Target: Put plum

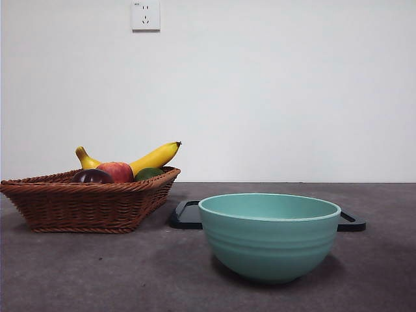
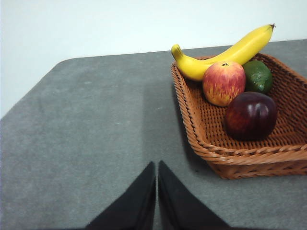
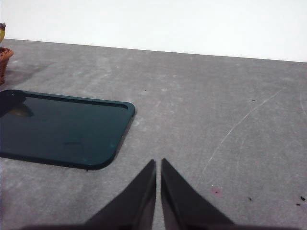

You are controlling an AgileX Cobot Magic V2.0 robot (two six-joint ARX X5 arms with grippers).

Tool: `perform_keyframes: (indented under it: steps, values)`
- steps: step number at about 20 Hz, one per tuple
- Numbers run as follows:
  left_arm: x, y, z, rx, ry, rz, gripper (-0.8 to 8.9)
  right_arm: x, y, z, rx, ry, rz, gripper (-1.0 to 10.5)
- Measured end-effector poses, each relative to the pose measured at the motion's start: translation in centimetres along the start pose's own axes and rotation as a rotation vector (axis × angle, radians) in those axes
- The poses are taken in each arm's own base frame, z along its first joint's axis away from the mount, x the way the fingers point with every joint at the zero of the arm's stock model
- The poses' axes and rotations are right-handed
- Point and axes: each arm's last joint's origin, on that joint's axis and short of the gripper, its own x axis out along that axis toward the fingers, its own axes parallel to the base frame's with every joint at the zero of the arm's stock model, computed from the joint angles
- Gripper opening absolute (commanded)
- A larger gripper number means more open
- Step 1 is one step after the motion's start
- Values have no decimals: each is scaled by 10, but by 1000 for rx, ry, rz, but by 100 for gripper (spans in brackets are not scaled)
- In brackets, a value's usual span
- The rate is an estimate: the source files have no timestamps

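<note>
While both arms wait above the grey felt-like tabletop [image 1: 97, 279], nothing on it is being touched. Largest of the objects is the shallow brown woven wicker basket [image 1: 91, 207], standing at the table's left in the front view; beside it sits a wide turquoise ceramic bowl [image 1: 269, 235], and behind the bowl lies a flat dark rectangular tray [image 3: 57, 129] with rounded corners. Inside the basket a long yellow banana [image 2: 225, 52] arches along the far rim, a red-and-yellow apple [image 2: 223, 82] leans against it, and a small green fruit [image 2: 259, 76] rests next to the apple. The glossy dark maroon plum [image 2: 250, 115] lies in the basket just in front of the apple, near the wall closest to the left gripper [image 2: 157, 165], whose black jaws are pressed together over bare table, well apart from the plum and outside the basket's rim. Open tabletop stretches between that gripper and the basket. The right gripper [image 3: 158, 163] hangs likewise clenched and empty-handed over bare table just beside the tray's corner.
</note>
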Motion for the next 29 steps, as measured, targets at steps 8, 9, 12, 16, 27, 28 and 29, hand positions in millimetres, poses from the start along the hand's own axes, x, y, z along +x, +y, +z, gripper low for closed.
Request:
perform_keyframes:
  steps: [8,9,12,16,27,28,29]
  values:
    - [0,0,0,-197,0,0,8,0,0,0,82,0,6,7]
    - [0,0,0,-225,0,0,8,0,0,0,99,0,4,7]
    - [0,0,0,-290,0,0,8,0,0,0,143,0,3,7]
    - [0,0,0,-374,0,0,8,0,0,0,196,0,5,7]
    - [-3,-1,3,-498,40,-27,9,-3,1,8,301,-5,8,7]
    - [-4,-1,4,-503,52,-32,9,-5,1,13,305,-19,10,7]
    - [-5,-1,5,-506,64,-37,9,-6,1,18,307,-32,12,7]
